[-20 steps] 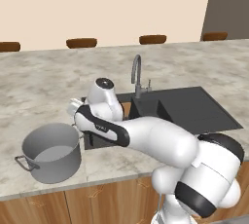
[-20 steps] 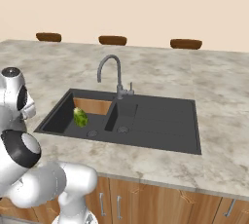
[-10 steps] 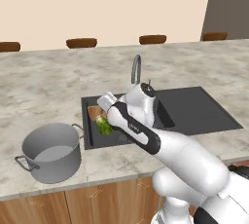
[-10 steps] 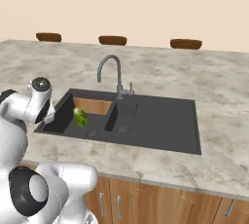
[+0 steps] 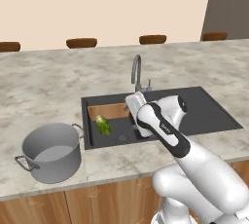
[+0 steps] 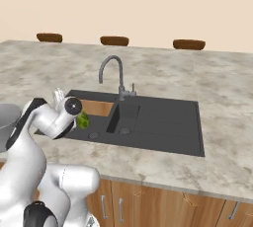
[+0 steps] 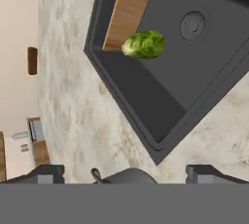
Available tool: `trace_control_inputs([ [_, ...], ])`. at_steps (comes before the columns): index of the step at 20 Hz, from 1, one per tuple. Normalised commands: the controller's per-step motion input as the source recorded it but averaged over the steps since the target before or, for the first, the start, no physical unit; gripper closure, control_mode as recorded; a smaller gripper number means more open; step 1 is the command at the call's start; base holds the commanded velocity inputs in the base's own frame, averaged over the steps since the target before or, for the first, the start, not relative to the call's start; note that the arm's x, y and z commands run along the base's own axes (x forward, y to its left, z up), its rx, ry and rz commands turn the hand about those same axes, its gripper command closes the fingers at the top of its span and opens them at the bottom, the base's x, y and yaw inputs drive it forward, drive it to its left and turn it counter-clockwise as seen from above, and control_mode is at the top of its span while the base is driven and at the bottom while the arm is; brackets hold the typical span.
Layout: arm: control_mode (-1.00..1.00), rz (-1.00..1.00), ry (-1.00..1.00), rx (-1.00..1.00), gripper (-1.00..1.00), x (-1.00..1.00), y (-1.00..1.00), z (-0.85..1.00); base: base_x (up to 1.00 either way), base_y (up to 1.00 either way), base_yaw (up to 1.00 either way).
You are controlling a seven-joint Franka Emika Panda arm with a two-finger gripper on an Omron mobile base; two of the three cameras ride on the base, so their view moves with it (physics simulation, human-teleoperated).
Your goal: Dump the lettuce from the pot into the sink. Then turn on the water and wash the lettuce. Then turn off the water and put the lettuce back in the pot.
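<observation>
The lettuce point(image 5: 103, 124) point(image 6: 83, 120) point(image 7: 144, 44) lies in the left basin of the dark sink point(image 5: 209, 113) point(image 6: 168, 122) point(image 7: 160, 96), beside its wood-brown panel. The grey pot point(image 5: 48, 152) stands upright on the counter left of the sink, with nothing in it; its rim point(image 7: 127, 175) shows low in the hand view. My gripper point(image 7: 126, 173) point(image 5: 132, 102) is open and holds nothing. It hovers over the sink's left part, above and to the right of the lettuce. No water runs from the gooseneck faucet point(image 5: 136, 72) point(image 6: 111, 68).
The marble counter point(image 5: 44, 86) runs all around the sink. The faucet's small lever point(image 6: 132, 89) sits at its base behind the basins. A round drain point(image 7: 193, 24) lies near the lettuce. Brown chair backs point(image 5: 81, 42) line the counter's far edge.
The arm has swung right, from beside the pot to over the sink. The lettuce has stayed in the left basin and the gripper has stayed open.
</observation>
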Motion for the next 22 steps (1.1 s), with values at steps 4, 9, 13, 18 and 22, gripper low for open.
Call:
trace_control_inputs([
  [4, -1.00, -0.07, 0.00, 0.29, -1.00, 0.01, -0.84, 0.31, 0.00, 0.00, 0.00],
  [9, -1.00, -0.06, 0.04, 0.27, -1.00, 0.08, -0.77, 0.38, 0.00, 0.00, 0.00],
  [13, -1.00, -0.03, 0.11, 0.18, -1.00, 0.24, -0.58, 0.37, 0.00, 0.00, 0.00],
  [18, -1.00, -0.01, 0.18, 0.11, -1.00, 0.28, -0.44, 0.31, 0.00, 0.00, 0.00],
  [22, -1.00, 0.00, 0.12, 0.03, -1.00, 0.17, -0.43, 0.09, 0.00, 0.00, 0.00],
])
